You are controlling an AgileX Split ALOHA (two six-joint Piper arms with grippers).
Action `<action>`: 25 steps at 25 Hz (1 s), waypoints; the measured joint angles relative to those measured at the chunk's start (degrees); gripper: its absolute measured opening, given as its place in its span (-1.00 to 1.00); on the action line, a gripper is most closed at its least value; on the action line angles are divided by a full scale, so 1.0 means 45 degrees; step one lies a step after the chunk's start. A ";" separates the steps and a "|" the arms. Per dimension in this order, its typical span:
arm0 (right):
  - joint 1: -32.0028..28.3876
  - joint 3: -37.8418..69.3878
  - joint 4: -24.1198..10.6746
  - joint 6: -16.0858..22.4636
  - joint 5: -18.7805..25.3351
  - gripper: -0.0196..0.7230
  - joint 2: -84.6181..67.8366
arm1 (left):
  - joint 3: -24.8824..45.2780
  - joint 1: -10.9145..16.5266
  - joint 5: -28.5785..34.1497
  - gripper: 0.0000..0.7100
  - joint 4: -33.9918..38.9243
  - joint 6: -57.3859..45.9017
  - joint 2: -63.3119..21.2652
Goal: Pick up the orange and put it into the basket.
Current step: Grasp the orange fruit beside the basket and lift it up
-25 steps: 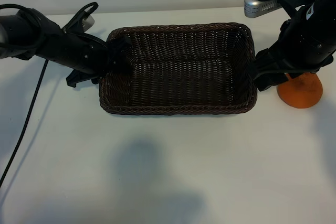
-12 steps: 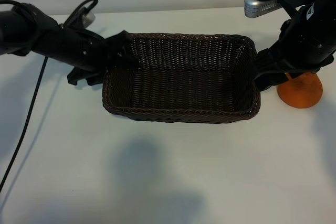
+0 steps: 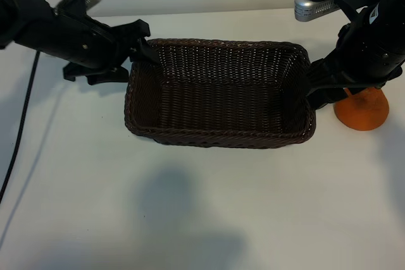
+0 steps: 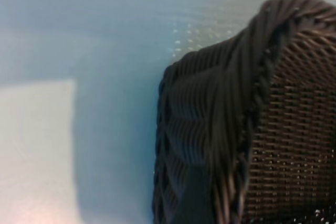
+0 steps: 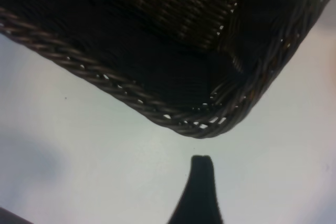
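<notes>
The dark brown wicker basket (image 3: 221, 138) stands in the middle of the table with nothing in it. My left gripper (image 3: 144, 42) hovers open at its back left corner, jaws spread and clear of the rim; that corner of the basket (image 4: 220, 103) fills the left wrist view. The orange (image 3: 362, 112) sits on the table right of the basket, its top hidden behind my right arm. My right gripper (image 3: 314, 88) stays high above the table between the basket's right wall and the orange, open and holding nothing. In the right wrist view one of its fingers (image 5: 202, 182) points at a corner of the basket (image 5: 199, 127).
A black cable (image 3: 22, 124) trails down the table's left side. A silver-headed camera mount (image 3: 316, 3) sticks out above my right arm. White tabletop (image 3: 202, 219) stretches in front of the basket.
My left gripper opened, let go of the basket's left rim and pulled back up and to the left. The basket shifted slightly right and forward. The right arm has not moved.
</notes>
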 joint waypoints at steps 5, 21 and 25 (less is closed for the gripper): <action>0.0000 0.0000 0.0000 0.0000 0.0000 0.66 0.0000 | -0.0058 0.0000 0.0442 0.83 0.1908 -0.1171 -0.0877; 0.0000 0.0000 0.0000 0.0000 0.0011 0.66 0.0000 | -0.2451 0.0000 0.3529 0.69 0.4815 -0.2474 -0.1224; 0.0000 0.0000 0.0000 0.0000 0.0011 0.66 0.0000 | -0.2599 0.0000 0.3872 0.68 0.5102 -0.2551 -0.1224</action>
